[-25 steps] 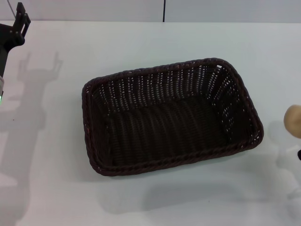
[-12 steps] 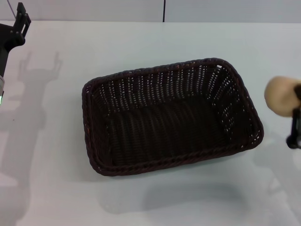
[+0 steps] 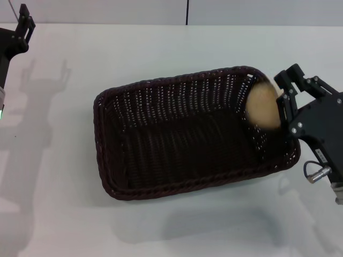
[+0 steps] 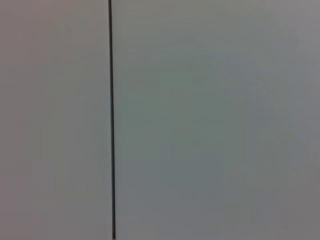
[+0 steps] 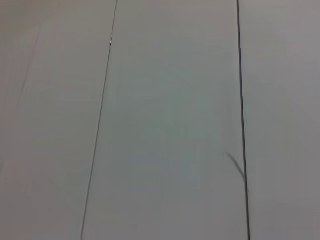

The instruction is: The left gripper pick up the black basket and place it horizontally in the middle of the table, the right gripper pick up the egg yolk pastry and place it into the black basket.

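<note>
White desk (image 3: 161, 48) carries the dark woven wicker basket (image 3: 128, 187); the right gripper (image 3: 281, 101), having just released the cream round pastry (image 3: 262, 107), should clear the rim. Left gripper (image 3: 21, 24) idles far-left, fingers unclear.

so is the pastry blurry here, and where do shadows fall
Head view: the egg yolk pastry falling from the right gripper is motion-smeared over the black basket rim; soft shadows lie on the table near the left gripper. Wrist views: only plain pale surfaces with thin dark lines.

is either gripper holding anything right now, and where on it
The right gripper has just let go of the egg yolk pastry, over the right end of the black basket. The left gripper holds nothing.
</note>
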{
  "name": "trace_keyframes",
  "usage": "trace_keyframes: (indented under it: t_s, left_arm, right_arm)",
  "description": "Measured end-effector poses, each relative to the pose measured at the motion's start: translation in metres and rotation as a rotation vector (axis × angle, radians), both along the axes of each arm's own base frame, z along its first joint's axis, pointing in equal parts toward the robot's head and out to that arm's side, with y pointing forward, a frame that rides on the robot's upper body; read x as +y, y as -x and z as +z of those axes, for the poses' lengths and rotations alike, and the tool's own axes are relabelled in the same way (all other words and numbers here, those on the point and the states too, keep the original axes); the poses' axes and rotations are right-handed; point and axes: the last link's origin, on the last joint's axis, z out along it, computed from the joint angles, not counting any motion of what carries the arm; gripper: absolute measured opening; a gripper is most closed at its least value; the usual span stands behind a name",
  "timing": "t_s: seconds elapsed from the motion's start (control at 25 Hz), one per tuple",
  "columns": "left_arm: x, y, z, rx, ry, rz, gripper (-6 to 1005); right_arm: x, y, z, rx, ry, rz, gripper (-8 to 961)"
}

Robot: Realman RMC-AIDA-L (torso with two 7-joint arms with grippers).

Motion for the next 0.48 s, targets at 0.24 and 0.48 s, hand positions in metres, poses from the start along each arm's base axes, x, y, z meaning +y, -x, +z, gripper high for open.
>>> trace_keyframes:
  t_s: [0.24,0.48]
  left_arm:
    - [0.000,0.001,0.000,0.001,0.000,0.002,802]
    - [-0.006,0.005,0.001,-0.001,-0.007,0.012,802]
  right_arm:
    - [-0.005,-0.004,0.005,0.018,-0.029,-0.012,137]
    - [-0.033,-0.035,0.033,0.052,-0.206,-0.144,476]
